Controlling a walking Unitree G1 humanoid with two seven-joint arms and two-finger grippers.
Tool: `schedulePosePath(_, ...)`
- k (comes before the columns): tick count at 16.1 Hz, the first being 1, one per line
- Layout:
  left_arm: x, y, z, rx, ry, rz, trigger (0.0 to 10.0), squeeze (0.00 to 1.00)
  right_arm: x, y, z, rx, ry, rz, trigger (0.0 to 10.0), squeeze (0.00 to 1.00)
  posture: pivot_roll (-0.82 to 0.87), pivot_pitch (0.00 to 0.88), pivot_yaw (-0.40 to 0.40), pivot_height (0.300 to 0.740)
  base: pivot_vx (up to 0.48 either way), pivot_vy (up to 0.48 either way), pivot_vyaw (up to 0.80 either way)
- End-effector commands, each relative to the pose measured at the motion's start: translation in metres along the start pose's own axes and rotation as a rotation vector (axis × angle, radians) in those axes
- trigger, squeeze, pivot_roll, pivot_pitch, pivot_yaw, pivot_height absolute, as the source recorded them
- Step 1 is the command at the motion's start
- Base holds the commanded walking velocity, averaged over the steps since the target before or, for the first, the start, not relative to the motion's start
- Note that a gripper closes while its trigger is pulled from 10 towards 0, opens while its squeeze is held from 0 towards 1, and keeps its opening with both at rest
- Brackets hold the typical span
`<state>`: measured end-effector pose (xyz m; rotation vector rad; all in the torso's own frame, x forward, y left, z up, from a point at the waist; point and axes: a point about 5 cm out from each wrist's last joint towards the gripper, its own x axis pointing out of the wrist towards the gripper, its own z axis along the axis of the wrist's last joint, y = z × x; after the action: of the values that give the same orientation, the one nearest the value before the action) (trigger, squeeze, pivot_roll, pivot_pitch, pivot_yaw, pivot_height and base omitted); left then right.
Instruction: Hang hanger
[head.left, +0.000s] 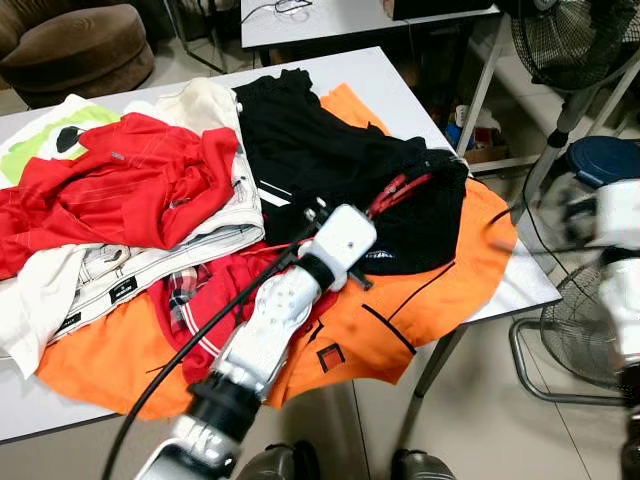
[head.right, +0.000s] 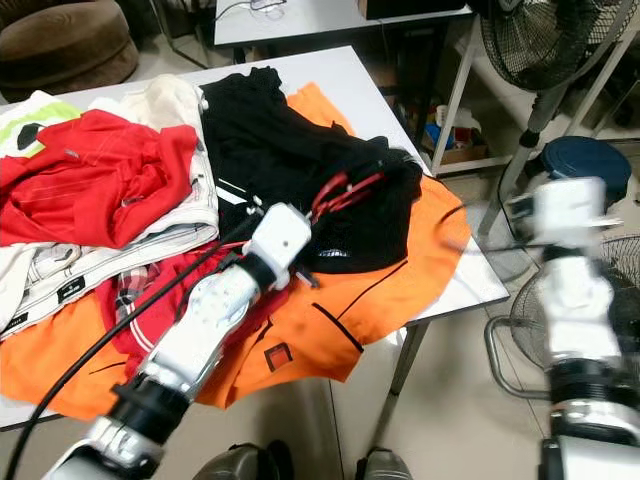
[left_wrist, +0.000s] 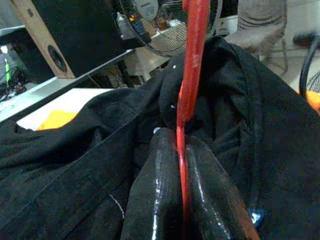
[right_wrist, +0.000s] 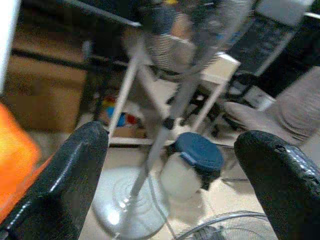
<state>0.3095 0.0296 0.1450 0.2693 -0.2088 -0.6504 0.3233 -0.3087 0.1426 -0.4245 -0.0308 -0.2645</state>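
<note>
Red hanger (left_wrist: 192, 65): pinched between left gripper (left_wrist: 182, 195) fingers over black garment (head.left: 330, 160) on table (head.left: 520, 285); right gripper (right_wrist: 175, 165) spread, moving; hanging outstanding.

Both eye views look down and forward from the head onto the white table (head.left: 520, 290) heaped with clothes, the right eye shifted slightly sideways. The left wrist view sits very near the black garment (left_wrist: 75, 165), facing along its fingers (left_wrist: 160, 190) toward a standing fan (left_wrist: 172, 35) at 12 o'clock. The right wrist view faces off the table toward the fan pole (right_wrist: 172, 107), which the eye views share at 2 o'clock.
</note>
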Motion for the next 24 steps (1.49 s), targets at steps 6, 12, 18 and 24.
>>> schedulePosePath(6, 0.003, -0.001, -0.002, -0.081, 0.029, 0.001, 10.0, 0.00, 0.022, 0.034, 0.049, 0.143, -0.185, 0.102, 10.0, 0.00, -0.12, 0.105, 0.129, 0.740, 0.000, 0.000, 0.00)
schedulePosePath(12, -0.005, 0.008, -0.009, -0.046, 0.066, 0.017, 10.0, 0.00, 0.024, 0.036, 0.060, 0.592, -0.119, 0.304, 10.0, 0.00, -0.10, 0.114, 0.112, 0.740, 0.000, 0.000, 0.00)
schedulePosePath(18, -0.005, 0.008, -0.011, -0.028, 0.078, -0.002, 10.0, 0.00, 0.012, 0.056, 0.052, 0.721, -0.025, 0.455, 10.0, 0.00, -0.11, 0.110, 0.127, 0.740, 0.000, 0.000, 0.00)
schedulePosePath(24, -0.007, 0.007, -0.010, -0.009, 0.073, -0.002, 10.0, 0.00, 0.004, 0.075, 0.073, 0.758, -0.044, 0.557, 10.0, 0.00, -0.10, 0.101, 0.113, 0.740, 0.000, 0.000, 0.00)
